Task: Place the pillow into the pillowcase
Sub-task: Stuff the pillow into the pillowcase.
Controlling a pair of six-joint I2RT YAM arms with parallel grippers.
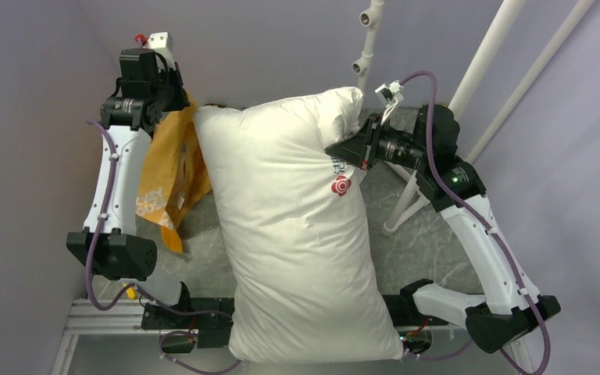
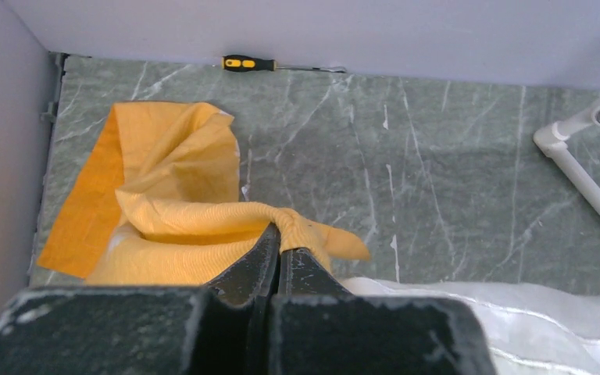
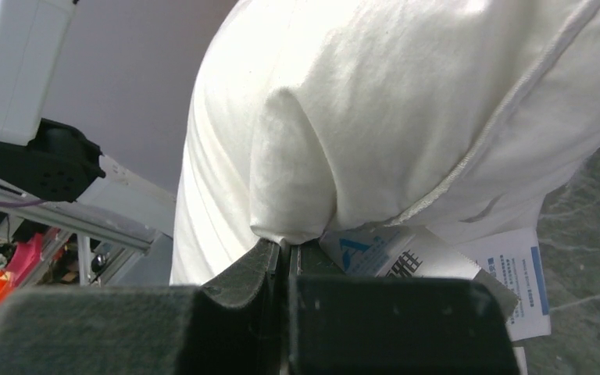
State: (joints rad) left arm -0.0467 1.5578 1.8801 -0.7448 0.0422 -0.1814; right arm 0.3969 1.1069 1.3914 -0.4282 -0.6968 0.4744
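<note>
The left hand pinches a fold of the pillowcase, which bunches just beyond its fingertips. The right hand pinches the pillow at its edge, beside the tag.

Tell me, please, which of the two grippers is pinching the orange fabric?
The left gripper, shut on the orange pillowcase; the right gripper pinches the white pillow instead.

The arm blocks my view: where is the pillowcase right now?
In the top view the pillowcase is bunched at far left, between the left arm and the pillow; the left wrist view shows a fold pinched in the left fingers.
</note>
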